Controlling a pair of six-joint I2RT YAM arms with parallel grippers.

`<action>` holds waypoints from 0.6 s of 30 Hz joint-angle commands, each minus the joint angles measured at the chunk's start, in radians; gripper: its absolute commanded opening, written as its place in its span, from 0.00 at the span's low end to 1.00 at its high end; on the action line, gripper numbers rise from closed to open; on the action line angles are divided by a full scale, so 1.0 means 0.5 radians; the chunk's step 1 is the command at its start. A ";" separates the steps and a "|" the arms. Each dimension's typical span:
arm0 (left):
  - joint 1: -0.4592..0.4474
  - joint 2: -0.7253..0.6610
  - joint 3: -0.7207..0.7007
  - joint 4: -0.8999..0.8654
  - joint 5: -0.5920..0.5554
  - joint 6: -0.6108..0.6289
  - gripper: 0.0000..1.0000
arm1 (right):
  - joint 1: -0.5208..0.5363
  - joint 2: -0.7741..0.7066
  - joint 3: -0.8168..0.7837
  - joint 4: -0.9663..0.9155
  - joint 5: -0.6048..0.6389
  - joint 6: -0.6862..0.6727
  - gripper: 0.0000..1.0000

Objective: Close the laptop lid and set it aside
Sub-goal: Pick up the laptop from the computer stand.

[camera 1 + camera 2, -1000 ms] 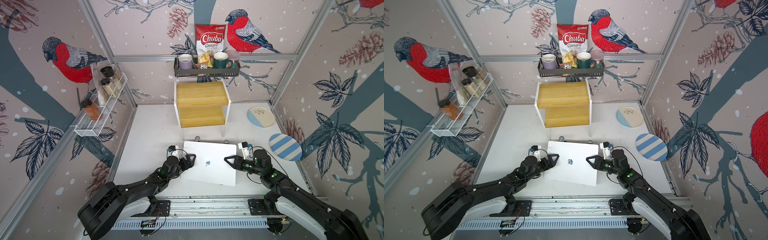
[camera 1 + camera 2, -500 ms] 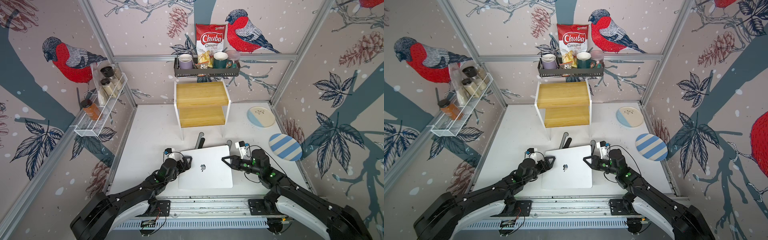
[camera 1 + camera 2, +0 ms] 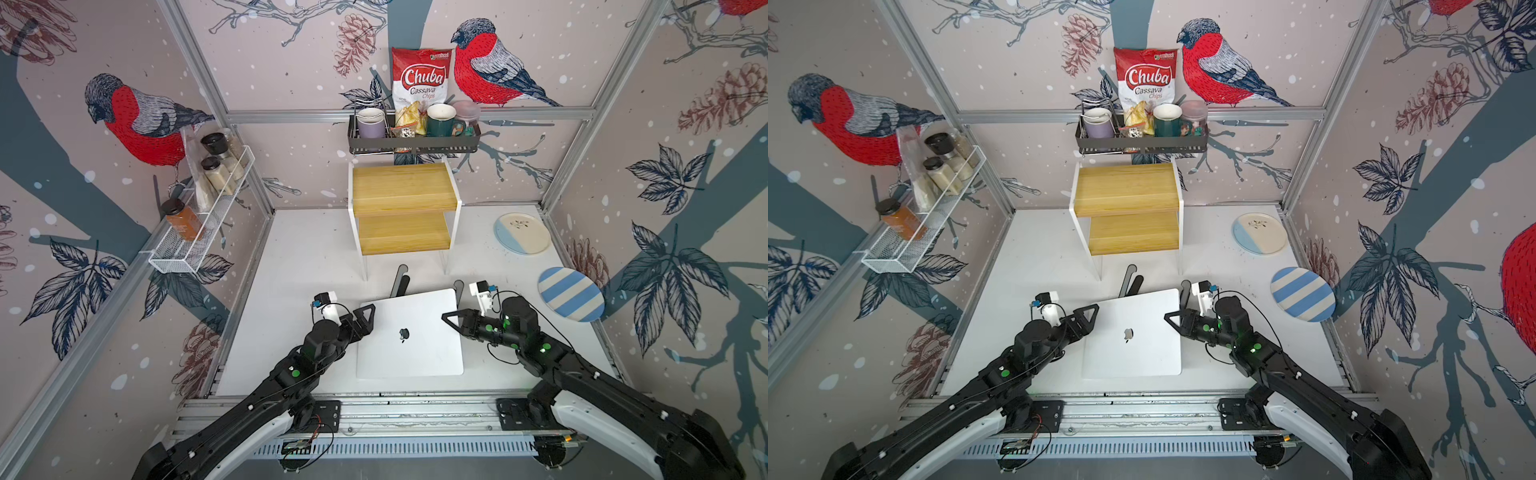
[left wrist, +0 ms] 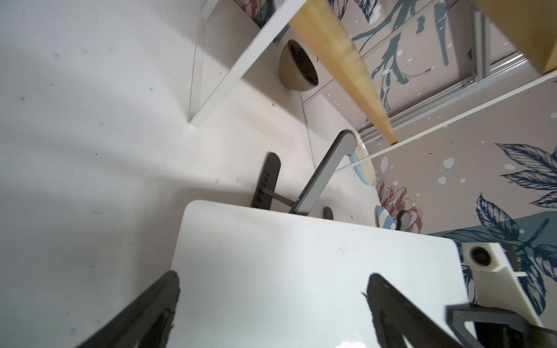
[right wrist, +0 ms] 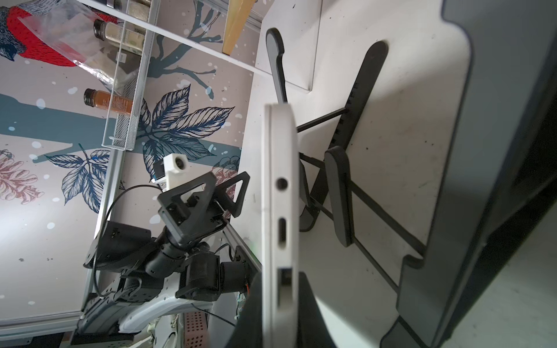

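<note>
The silver-white laptop point(image 3: 409, 336) point(image 3: 1133, 338) has its lid point(image 4: 301, 271) shut, apple logo up, near the table's front in both top views. My right gripper point(image 3: 451, 321) point(image 5: 280, 280) is shut on the laptop's right edge point(image 5: 278, 150), one finger above the lid and one below. My left gripper point(image 3: 366, 321) point(image 4: 272, 278) stands open over the laptop's left edge, its fingers spread above the lid without pinching it. In the right wrist view a gap shows between the laptop's underside and the black folding stand point(image 5: 340, 192).
The black folding stand point(image 3: 401, 280) pokes out behind the laptop. A two-tier wooden shelf point(image 3: 401, 208) stands at the back, with a bowl point(image 4: 297, 70) under it. Two plates point(image 3: 523, 232) point(image 3: 570, 294) lie at the right. A wire spice rack point(image 3: 199, 216) hangs on the left wall.
The laptop has swung square and come toward the table's front, off the stand. My right gripper has closed onto its right edge. The left gripper stayed open and followed along.
</note>
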 commanded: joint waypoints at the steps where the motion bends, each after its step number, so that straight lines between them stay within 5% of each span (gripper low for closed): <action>1: 0.000 -0.227 0.100 -0.521 -0.217 0.083 0.96 | 0.004 -0.062 0.063 0.109 0.014 0.187 0.00; 10: 0.000 -0.826 0.329 -1.270 -0.518 0.038 0.96 | -0.002 -0.295 0.186 -0.003 0.122 0.491 0.00; 18: 0.000 -0.881 0.541 -1.544 -0.665 0.079 0.96 | -0.008 -0.509 0.297 -0.102 0.160 0.630 0.00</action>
